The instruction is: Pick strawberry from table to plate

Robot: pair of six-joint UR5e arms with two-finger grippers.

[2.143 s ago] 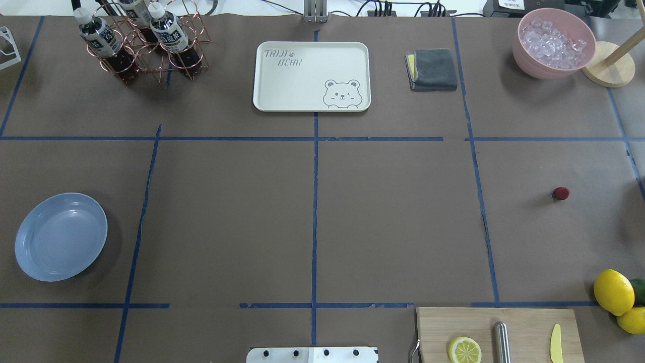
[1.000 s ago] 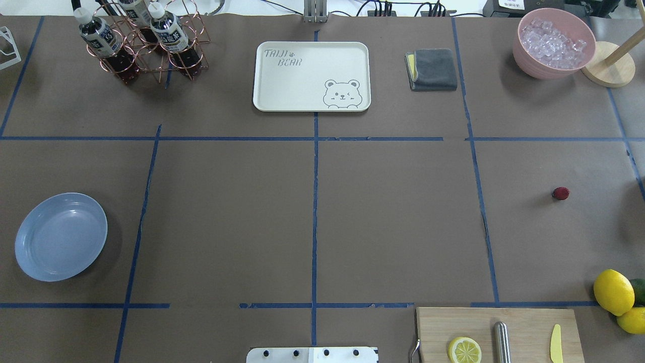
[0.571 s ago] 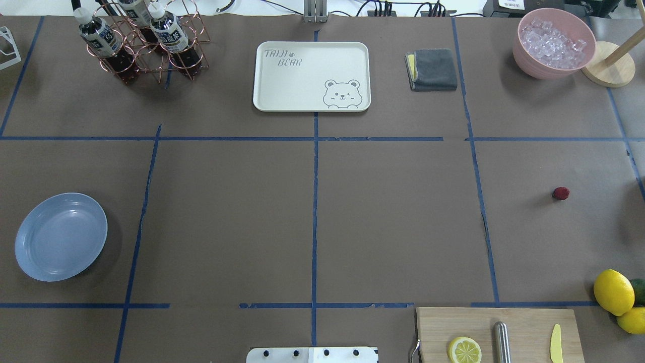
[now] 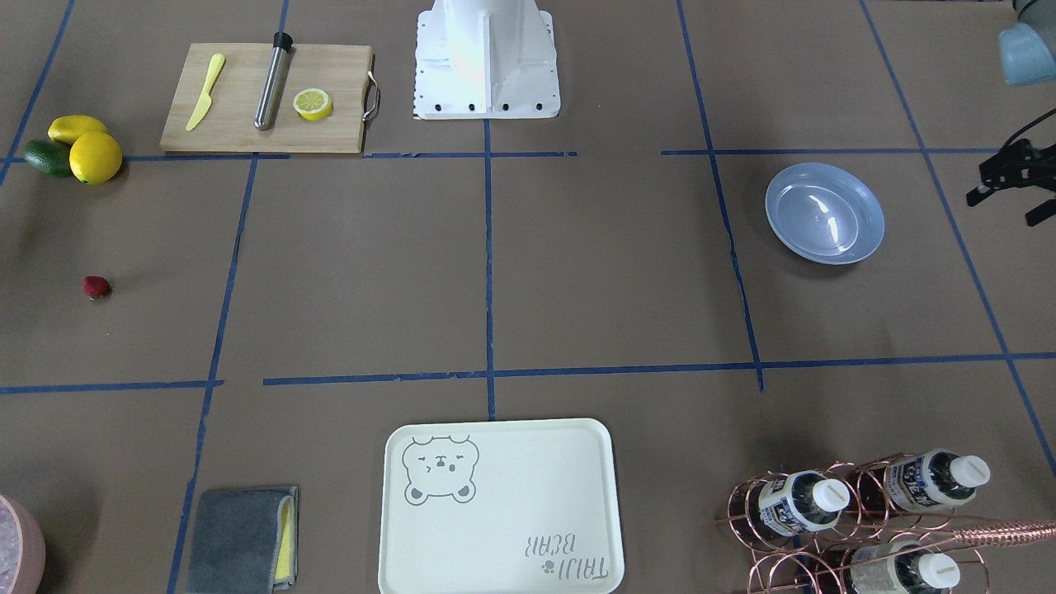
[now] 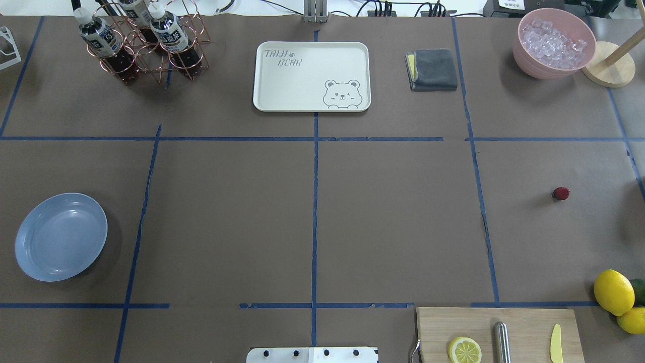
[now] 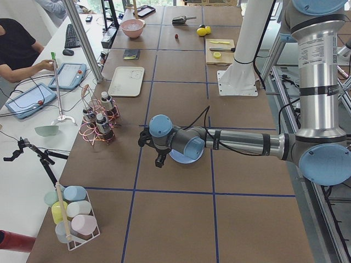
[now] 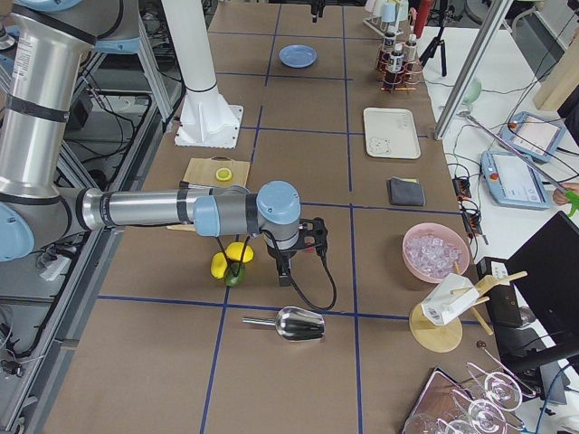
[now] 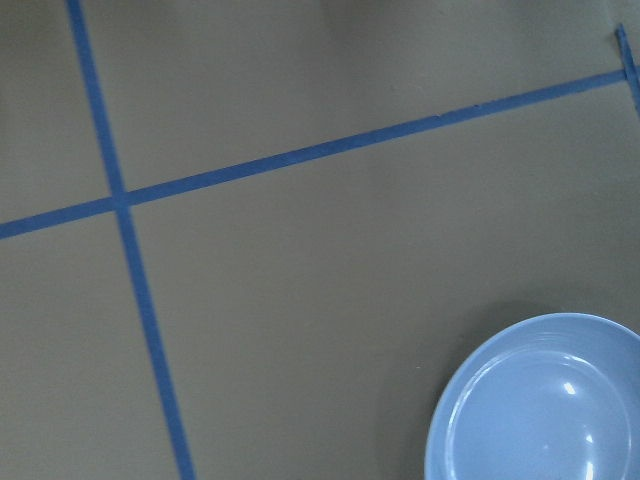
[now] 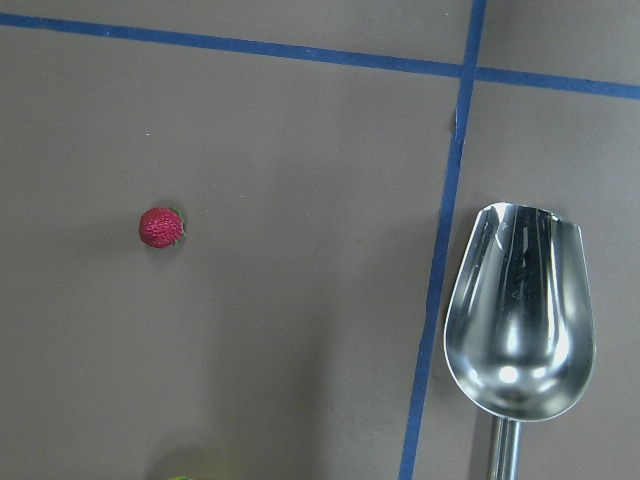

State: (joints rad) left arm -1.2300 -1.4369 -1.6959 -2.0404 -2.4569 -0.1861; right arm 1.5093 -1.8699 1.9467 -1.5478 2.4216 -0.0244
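1. Far left: plate (image 5: 60,237), light blue, glossy, empty, flat on the table (image 5: 393,217), well apart from everything else.
2. Left gripper (image 4: 1001,206) at the edge of the front-facing view, beside the plate and above the table; fingers spread apart, nothing between them.
3. Back left: copper wire rack (image 4: 1002,530) holding three capped bottles (image 5: 101,38) of dark drink, upright in its rings.
4. Back centre: cream tray (image 5: 302,85) with bear drawing, empty.
5. Just right of the tray: folded grey cloth (image 5: 434,69), yellow layer at one edge.
6. Front, right of centre: wooden cutting board (image 5: 524,322) carrying lemon half (image 5: 464,350), metal rod (image 5: 501,343) and yellow knife (image 5: 555,344).
7. Right side: strawberry (image 5: 560,193) alone on bare table, nearly the full table width from the plate.
8. Back right: pink bowl (image 5: 524,53) filled with ice (image 5: 554,43).
9. Front right edge: two lemons (image 5: 613,291) touching, avocado (image 5: 639,290) tucked behind.
10. Right gripper (image 7: 284,271) seen only from the side camera, above the table near the lemons; fingers spread apart.
11. Right wrist view: metal scoop (image 9: 520,310), empty, lying on the table, well apart from the strawberry.
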